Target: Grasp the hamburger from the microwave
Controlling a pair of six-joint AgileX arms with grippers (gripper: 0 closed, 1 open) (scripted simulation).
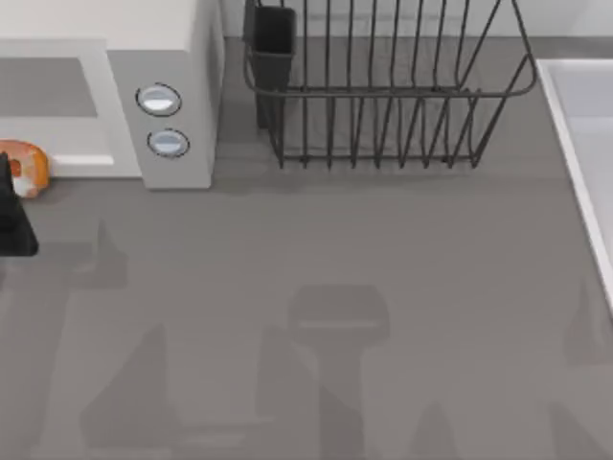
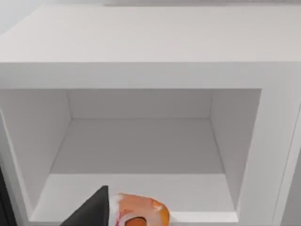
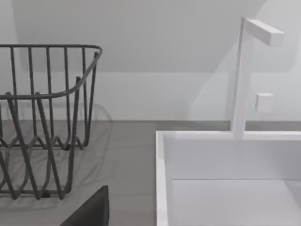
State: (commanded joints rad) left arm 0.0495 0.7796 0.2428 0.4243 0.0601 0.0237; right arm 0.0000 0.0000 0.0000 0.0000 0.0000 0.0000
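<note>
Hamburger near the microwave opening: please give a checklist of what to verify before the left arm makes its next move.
1. Microwave cavity is open: ok.
2. Hamburger is out of the cavity, at its front edge: ok.
3. Left gripper is at the hamburger, at the table's left edge: ok.
4. A dark finger lies against the bun's side: ok.
5. Both fingers closed on the hamburger: cannot tell.
6. Dish rack and sink stand far from the hamburger: ok.
</note>
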